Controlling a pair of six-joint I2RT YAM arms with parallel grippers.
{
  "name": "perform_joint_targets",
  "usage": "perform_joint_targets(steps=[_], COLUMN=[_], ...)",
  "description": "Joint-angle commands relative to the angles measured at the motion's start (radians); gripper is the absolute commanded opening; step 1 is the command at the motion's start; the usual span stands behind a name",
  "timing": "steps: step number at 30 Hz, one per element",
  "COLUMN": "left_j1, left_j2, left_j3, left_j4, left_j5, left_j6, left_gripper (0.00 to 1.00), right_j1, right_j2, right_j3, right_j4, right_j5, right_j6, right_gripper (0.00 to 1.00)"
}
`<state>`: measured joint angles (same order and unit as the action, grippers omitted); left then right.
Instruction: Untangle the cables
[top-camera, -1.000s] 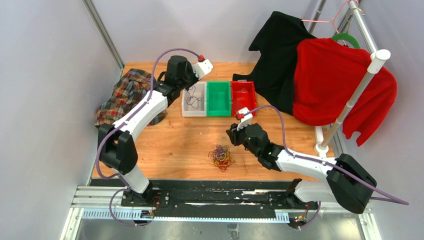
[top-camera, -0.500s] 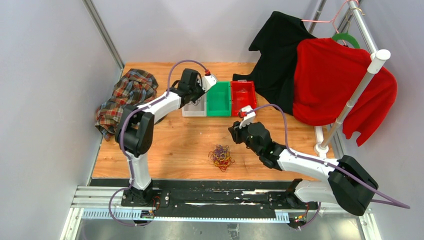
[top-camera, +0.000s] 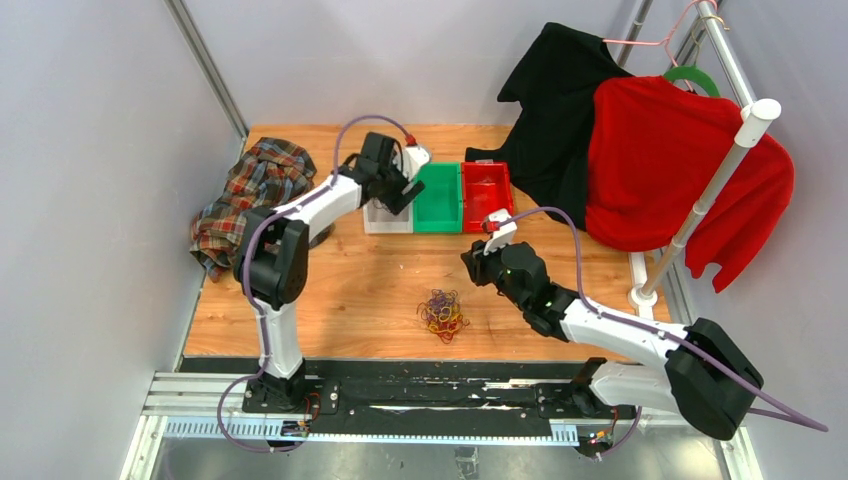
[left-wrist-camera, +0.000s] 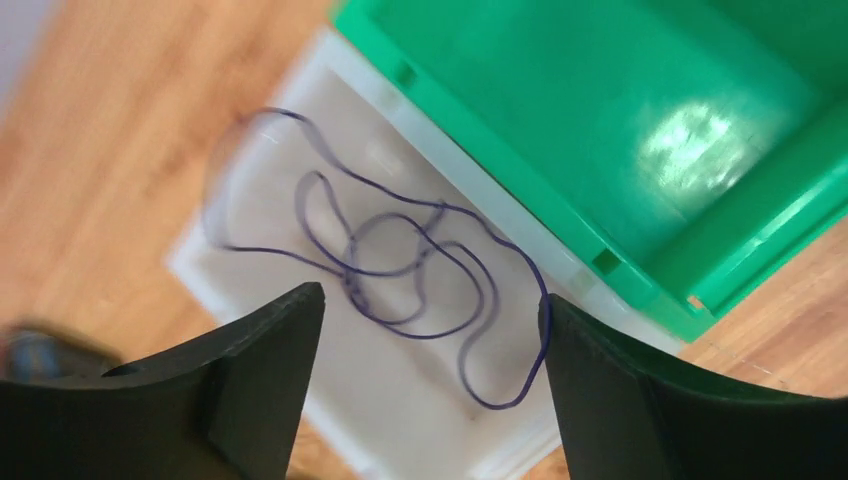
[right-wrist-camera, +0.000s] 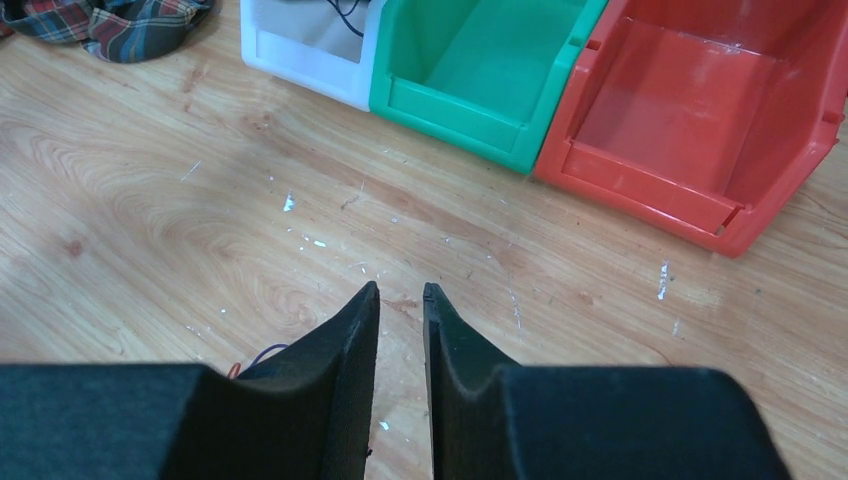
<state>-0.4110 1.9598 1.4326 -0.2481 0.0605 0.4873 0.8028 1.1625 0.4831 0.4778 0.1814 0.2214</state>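
Observation:
A fist-sized tangle of yellow-orange, dark red and purple cables (top-camera: 441, 313) lies on the wooden table near the front. One loose purple cable (left-wrist-camera: 400, 270) curls inside the white bin (left-wrist-camera: 330, 420). My left gripper (top-camera: 398, 192) hovers over that bin (top-camera: 385, 222); in the left wrist view the left gripper (left-wrist-camera: 432, 300) is wide open and holds nothing. My right gripper (top-camera: 470, 265) hangs above the table, right of and behind the tangle. In the right wrist view the right gripper (right-wrist-camera: 400, 290) has only a narrow, bare gap between its jaws. A bit of cable (right-wrist-camera: 265, 352) shows beside its left finger.
A green bin (top-camera: 438, 200) and a red bin (top-camera: 487, 190) stand in a row right of the white one. A plaid cloth (top-camera: 250, 190) lies at the back left. A black garment (top-camera: 560, 110) and a red one (top-camera: 680, 170) hang on a rack at the right.
My left gripper moved over the white bin and opened, leaving the purple cable in the bin. The right arm shifted slightly; the tangle has not moved.

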Motion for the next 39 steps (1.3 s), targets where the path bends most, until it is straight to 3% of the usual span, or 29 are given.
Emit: perform_joint_targets(steps=[1, 6, 11, 15, 21, 24, 29, 32, 39], left_j1=[0.049, 0.071, 0.064, 0.056, 0.035, -0.022, -0.142, -0.174, -0.252], left_j2=[-0.124, -0.17, -0.233, -0.288, -0.258, -0.316, -0.408, -0.385, -0.331], left_j3=[0.164, 0.213, 0.145, 0.002, 0.015, -0.064, -0.23, -0.26, -0.292], left_j4=[-0.159, -0.206, -0.318, -0.174, -0.326, -0.383, -0.404, -0.404, -0.261], left_j5=[0.153, 0.175, 0.325, 0.233, 0.345, 0.43, 0.545, 0.608, 0.609], left_j6=[-0.101, -0.111, -0.08, -0.051, 0.058, 0.087, -0.015, -0.096, -0.234], left_gripper=[0.89, 0.92, 0.92, 0.85, 0.76, 0.8, 0.82, 0.8, 0.75], right_j1=[-0.021, -0.024, -0.025, -0.024, -0.025, -0.024, -0.024, -0.025, -0.024], right_j2=[-0.028, -0.042, -0.033, -0.017, -0.025, -0.026, -0.032, -0.056, -0.134], right_j3=[0.02, 0.023, 0.008, 0.006, 0.011, 0.01, 0.012, -0.008, -0.07], right_j4=[-0.031, -0.051, -0.061, -0.054, -0.08, -0.092, -0.146, -0.163, -0.202], right_j5=[-0.017, -0.025, -0.041, -0.055, -0.052, -0.075, -0.102, -0.095, -0.075], right_j6=[-0.011, -0.012, 0.012, 0.024, 0.024, 0.021, 0.033, 0.049, 0.078], right_gripper=[0.23, 0.25, 0.31, 0.32, 0.32, 0.35, 0.38, 0.36, 0.33])
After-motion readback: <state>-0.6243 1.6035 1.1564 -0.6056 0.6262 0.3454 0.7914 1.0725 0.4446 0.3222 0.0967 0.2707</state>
